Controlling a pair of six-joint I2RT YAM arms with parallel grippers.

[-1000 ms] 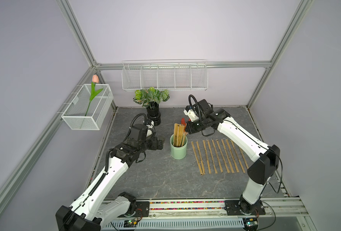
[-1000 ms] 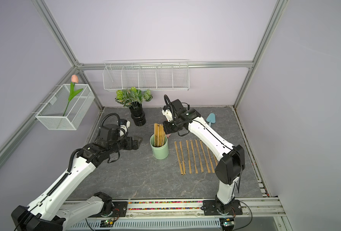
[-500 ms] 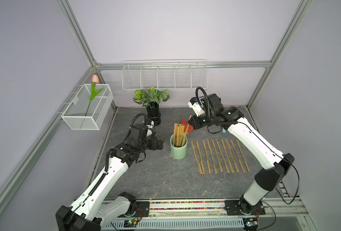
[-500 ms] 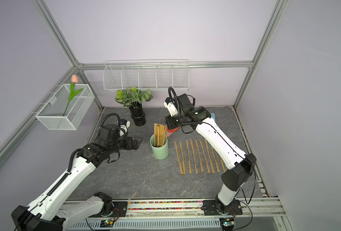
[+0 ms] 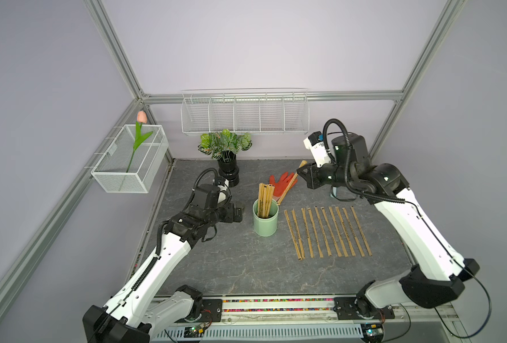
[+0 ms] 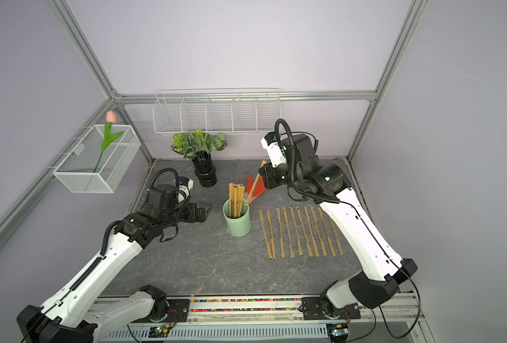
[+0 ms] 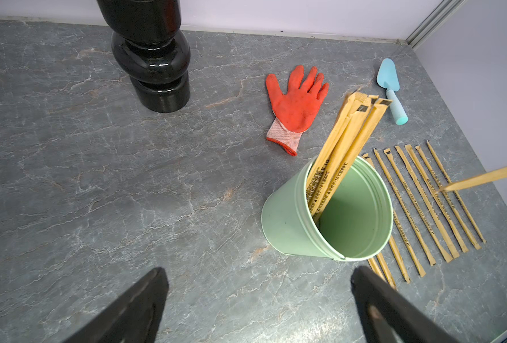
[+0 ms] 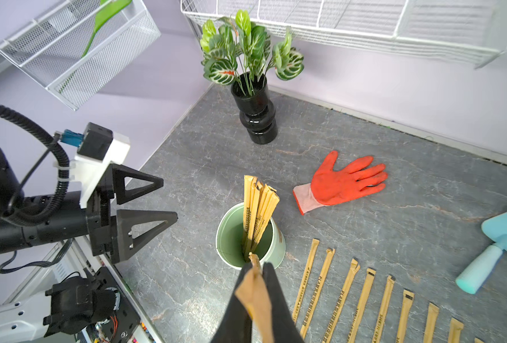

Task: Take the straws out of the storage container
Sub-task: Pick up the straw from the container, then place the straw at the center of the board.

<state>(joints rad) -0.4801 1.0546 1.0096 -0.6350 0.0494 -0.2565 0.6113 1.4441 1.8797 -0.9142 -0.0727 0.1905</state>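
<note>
The storage container, a mint-green cup (image 5: 264, 222) (image 6: 237, 222) (image 7: 288, 219) (image 8: 278, 242), stands mid-table with a small bunch of tan straws (image 5: 264, 197) (image 6: 236, 199) (image 7: 345, 136) (image 8: 258, 205) leaning in it. Several more straws (image 5: 326, 231) (image 6: 301, 231) (image 7: 418, 202) (image 8: 362, 300) lie in a row to its right. My right gripper (image 5: 300, 172) (image 6: 261, 175) (image 8: 256, 267) is raised behind and right of the cup, shut on one slanting straw (image 5: 288, 188) (image 7: 484, 178) whose lower end hangs outside the rim. My left gripper (image 5: 240, 212) (image 6: 206, 211) (image 7: 258, 273) stands open and empty, left of the cup.
A red glove (image 5: 280, 184) (image 7: 297, 104) lies behind the cup, and a blue trowel (image 7: 390, 86) lies further right. A black vase with a plant (image 5: 228, 172) stands at the back left. White wire baskets hang on the back wall (image 5: 245, 114) and the left wall (image 5: 130, 160).
My right gripper has lifted up and back to the right, away from the cup, drawing one straw out with it. The left arm has stayed still.
</note>
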